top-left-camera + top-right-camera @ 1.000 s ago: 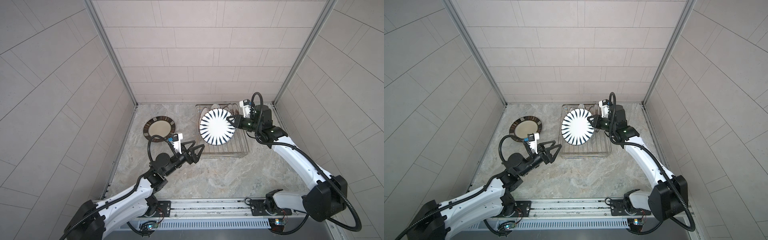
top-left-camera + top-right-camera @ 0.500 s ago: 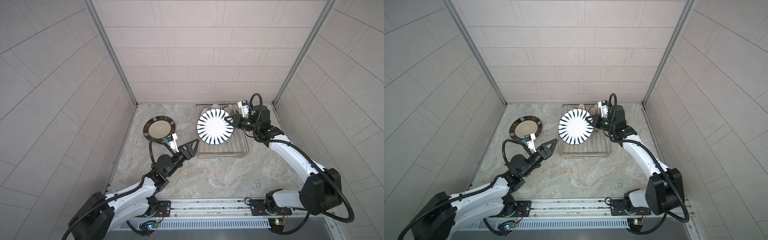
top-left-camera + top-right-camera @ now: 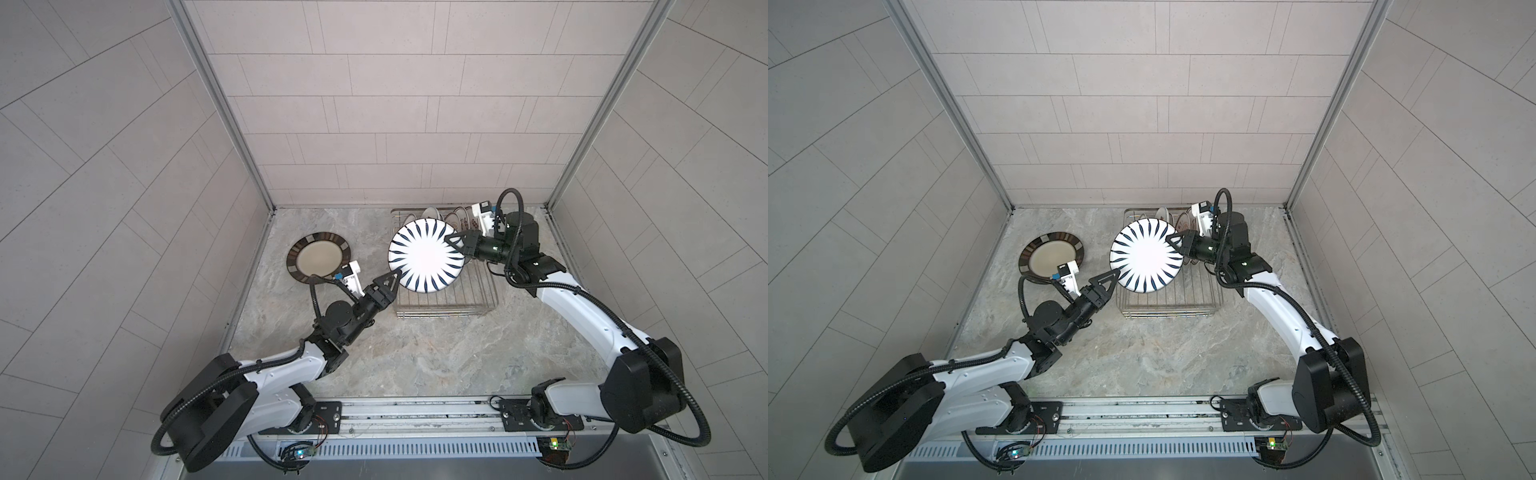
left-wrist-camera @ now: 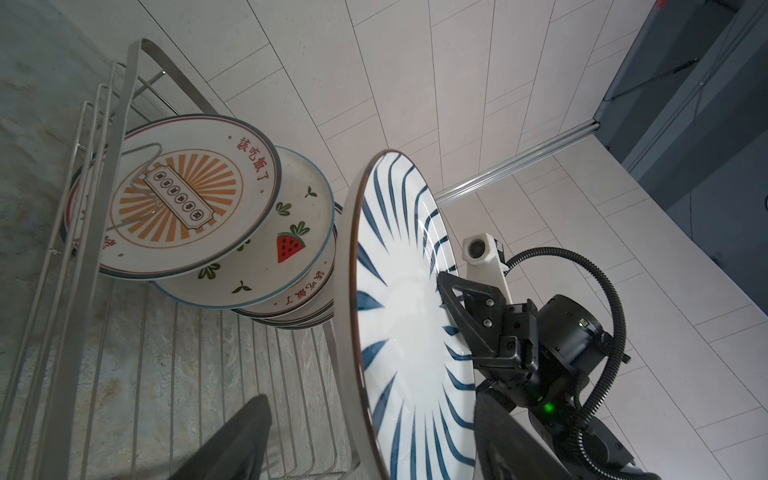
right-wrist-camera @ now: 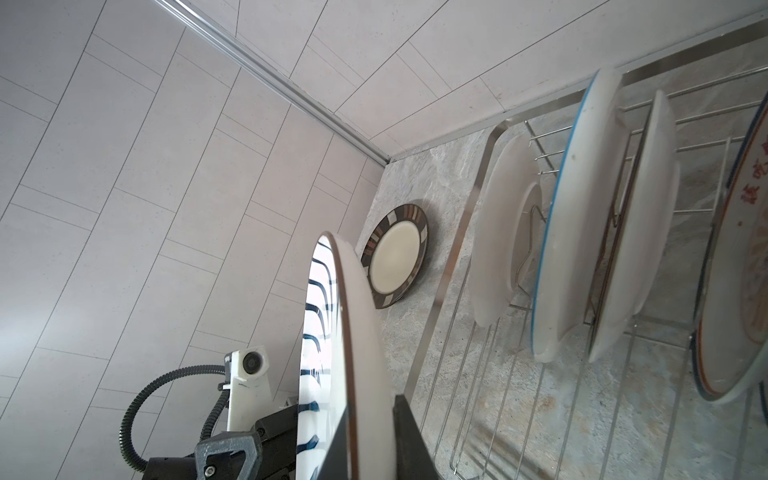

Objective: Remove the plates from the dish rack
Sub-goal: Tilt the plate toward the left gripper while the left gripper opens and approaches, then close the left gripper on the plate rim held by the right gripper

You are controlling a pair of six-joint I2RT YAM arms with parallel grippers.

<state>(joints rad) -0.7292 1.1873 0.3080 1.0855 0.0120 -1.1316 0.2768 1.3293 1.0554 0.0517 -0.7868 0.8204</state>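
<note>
With the right tool pinching the blue-striped plate, the spread left tool should straddle its opposite rim squarely before closing.

One wire dish rack stands on one table. The plates come to at least seven. One blue-striped plate hangs above the rack's left end. One brown-rimmed plate lies flat on the table, well left of the rack in both top views. At least five stand inside the rack, toward its back: one sunburst plate, one watermelon plate, one red-lettered plate, and more whose rims overlap too closely to count. Two robot arms flank the rack, the left arm and the right arm.
</note>
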